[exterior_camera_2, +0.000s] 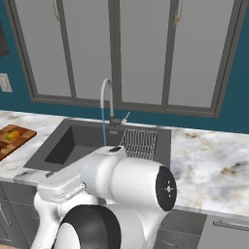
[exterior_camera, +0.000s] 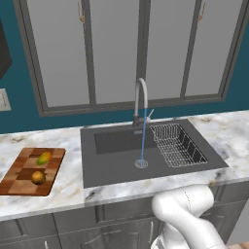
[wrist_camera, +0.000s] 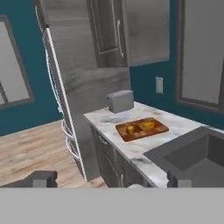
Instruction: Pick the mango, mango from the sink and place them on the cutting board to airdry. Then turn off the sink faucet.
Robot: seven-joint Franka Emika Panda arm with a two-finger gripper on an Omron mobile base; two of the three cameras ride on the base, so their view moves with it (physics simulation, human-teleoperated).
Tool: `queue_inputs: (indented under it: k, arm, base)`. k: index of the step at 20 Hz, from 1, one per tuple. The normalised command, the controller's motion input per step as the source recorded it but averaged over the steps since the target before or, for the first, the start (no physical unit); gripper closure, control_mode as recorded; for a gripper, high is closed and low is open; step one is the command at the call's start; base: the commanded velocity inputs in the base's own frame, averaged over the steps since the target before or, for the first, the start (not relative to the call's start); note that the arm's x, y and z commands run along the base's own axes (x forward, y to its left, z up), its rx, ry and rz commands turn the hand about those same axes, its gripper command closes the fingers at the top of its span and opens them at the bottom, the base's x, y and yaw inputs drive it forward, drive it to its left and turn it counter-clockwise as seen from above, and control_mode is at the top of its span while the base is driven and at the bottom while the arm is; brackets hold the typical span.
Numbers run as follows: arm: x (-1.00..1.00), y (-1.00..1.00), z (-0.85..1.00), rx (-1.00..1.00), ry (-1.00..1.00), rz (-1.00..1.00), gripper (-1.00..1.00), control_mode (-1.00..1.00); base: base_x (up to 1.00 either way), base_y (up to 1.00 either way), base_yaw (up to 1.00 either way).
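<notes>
The pincer (wrist_camera: 109, 180) showed as two small dark finger tips far apart at the bottom of the hand view, one at the lower left and one at the lower right, so it stood wide with nothing between them. The hand looked out level along the kitchen rather than down at the sink. The arm (exterior_camera: 187, 214) was folded low in front of the cabinets, its white elbow bulking under the edge of the surface (exterior_camera: 73, 187) in the left base view and large in the foreground of the right base view.

Beyond the hand, the cutting board (wrist_camera: 141, 128) lay on the marble surface left of the sink (exterior_camera: 112, 168). Both mangos rested on it: the yellow-green mango (exterior_camera: 44, 157) toward the back, the orange-brown mango (exterior_camera: 38, 177) nearer the front, close but apart.

In the sink, a thin blue stream of water (exterior_camera: 143, 138) ran from the faucet (exterior_camera: 140, 99) down to the round drain (exterior_camera: 141, 164), with the wire rack (exterior_camera: 177, 145) on the right side of the basin. A toaster (wrist_camera: 120, 101) stood on the surface past the board, next to a tall refrigerator (wrist_camera: 65, 87).
</notes>
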Motion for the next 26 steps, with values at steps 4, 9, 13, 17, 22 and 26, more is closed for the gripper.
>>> queue_inputs:
  k: [4,9,13,17,22,26]
  arm:
    - [-0.12,-0.03,-0.02,0.09,-0.03,0.27,-1.00,-1.00]
    - [-0.10,0.00,-0.15,0.07,-0.10,0.18,-1.00,-1.00]
    - [0.45,0.00,-0.11,0.01,-0.16,0.00,-1.00,-1.00]
    - [0.60,0.00,-0.07,0.00,-0.08,-0.03,-1.00,-1.00]
    - [0.76,0.00,-0.18,0.00,0.00,0.00,-1.00,-1.00]
    - [0.70,0.00,-0.34,0.00,0.00,0.00,-1.00,-1.00]
  base:
    - [0.00,0.00,0.00]
    - [0.00,0.00,0.00]
    - [0.00,0.00,0.00]
    - [0.00,0.00,0.00]
    - [0.00,0.00,0.00]
    - [0.00,0.00,0.00]
